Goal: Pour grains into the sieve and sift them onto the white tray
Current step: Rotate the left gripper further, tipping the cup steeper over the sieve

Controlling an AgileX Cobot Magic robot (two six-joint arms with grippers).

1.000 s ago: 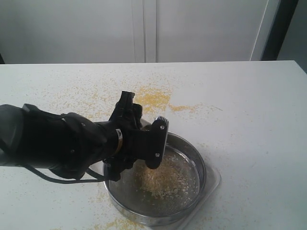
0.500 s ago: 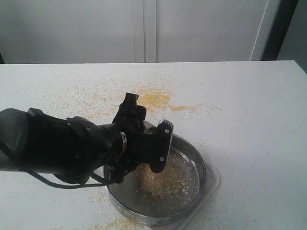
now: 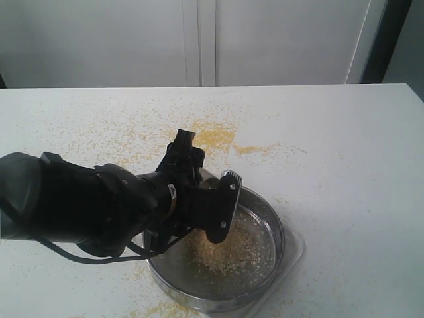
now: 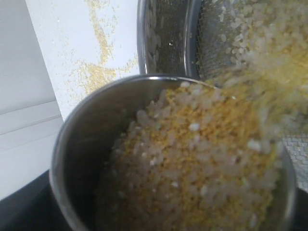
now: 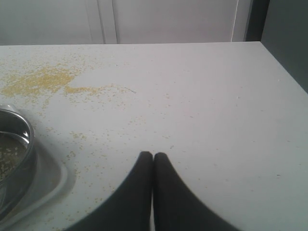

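My left gripper (image 3: 204, 189) is shut on a small steel cup (image 4: 72, 144), tilted over the far-left edge of the sieve (image 3: 275, 225). In the exterior view the arm hides the cup. In the left wrist view the grains (image 4: 207, 168), white rice mixed with yellow meal, slide out over the cup's lip into the sieve (image 4: 192, 38). A pile of grains (image 3: 228, 245) lies on the mesh. The sieve sits on the white tray (image 3: 295, 255). My right gripper (image 5: 153, 156) is shut and empty, low over bare table to the right of the sieve (image 5: 14, 144) and tray (image 5: 53, 178).
Yellow meal is scattered on the white table, thickest in a patch (image 3: 215, 138) behind the sieve, with more (image 3: 159, 308) at the front edge. A white wall with cabinet doors stands behind the table.
The left arm has shifted slightly right over the sieve, with the cup tipping further. The right gripper is unchanged.
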